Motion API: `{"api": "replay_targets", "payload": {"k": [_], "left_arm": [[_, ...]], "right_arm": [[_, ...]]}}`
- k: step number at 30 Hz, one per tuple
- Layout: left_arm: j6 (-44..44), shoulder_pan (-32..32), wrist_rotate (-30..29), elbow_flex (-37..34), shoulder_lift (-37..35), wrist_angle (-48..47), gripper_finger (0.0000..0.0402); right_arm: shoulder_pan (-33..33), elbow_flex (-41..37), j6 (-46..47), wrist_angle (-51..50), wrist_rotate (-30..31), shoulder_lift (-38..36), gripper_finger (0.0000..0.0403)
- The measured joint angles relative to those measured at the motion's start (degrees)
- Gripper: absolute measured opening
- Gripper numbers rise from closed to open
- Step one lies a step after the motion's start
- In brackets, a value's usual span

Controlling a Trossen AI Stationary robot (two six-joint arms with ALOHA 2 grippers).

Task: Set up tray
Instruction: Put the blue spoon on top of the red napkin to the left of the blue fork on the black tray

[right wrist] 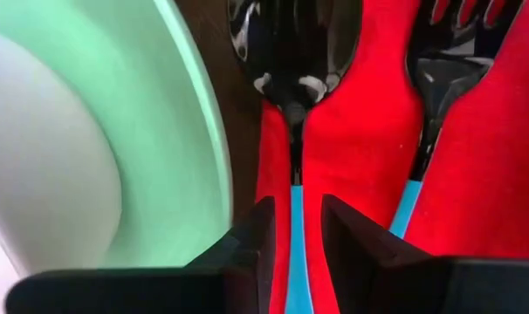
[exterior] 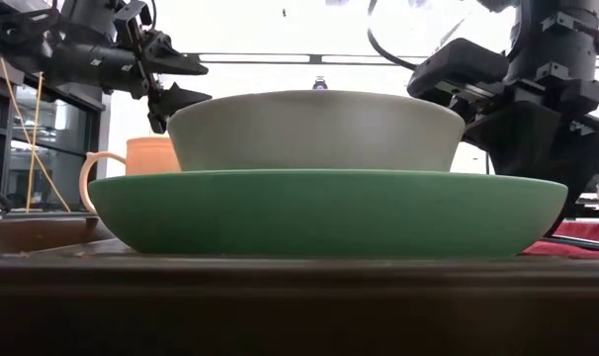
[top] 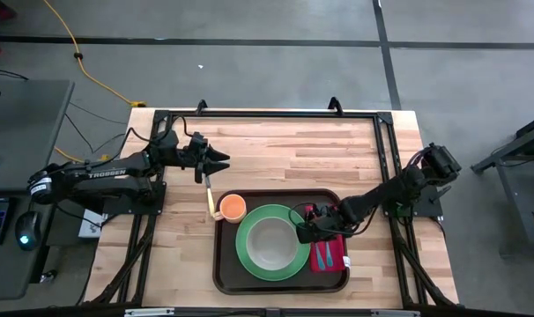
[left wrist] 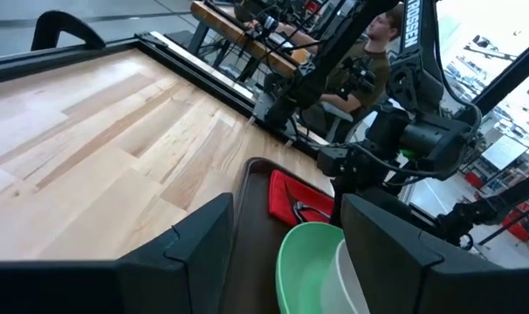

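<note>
The dark brown tray (top: 219, 264) lies at the table's near middle. On it stand a green plate (top: 248, 257) carrying a pale bowl (top: 271, 244), an orange cup (top: 232, 208) at its far left corner, and a red napkin (top: 330, 260) at its right end. A blue-handled fork (right wrist: 448, 61) lies on the napkin (right wrist: 360, 131). My right gripper (top: 304, 233) is low over the napkin's left edge beside the plate, part open around a blue-handled spoon (right wrist: 295, 52). My left gripper (top: 221, 162) hovers open over bare table beyond the cup. My right gripper has the spoon's thin blue handle (right wrist: 296, 205) loose between its two fingers, partway down from the bowl end. The fingers come steeply from above and the handle runs out forward between them. The spoon's bowl lies over the napkin's left edge; whether it rests there I cannot tell.
A pale slender thing (top: 209, 194) lies on the wood just left of the cup. A black frame (top: 267, 114) borders the table's far and side edges. Bare wood stretches across the far half. A person (left wrist: 378, 44) sits beyond the table's right side.
</note>
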Motion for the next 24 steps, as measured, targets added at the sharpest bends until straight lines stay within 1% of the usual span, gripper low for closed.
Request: {"api": "replay_targets", "payload": {"k": [24], "left_arm": [[5.94,0.0,0.94,0.0,0.0,0.02,0.0244]], "right_arm": [[-0.95,0.0,0.21,-2.08,0.4,0.47,0.0073]]}}
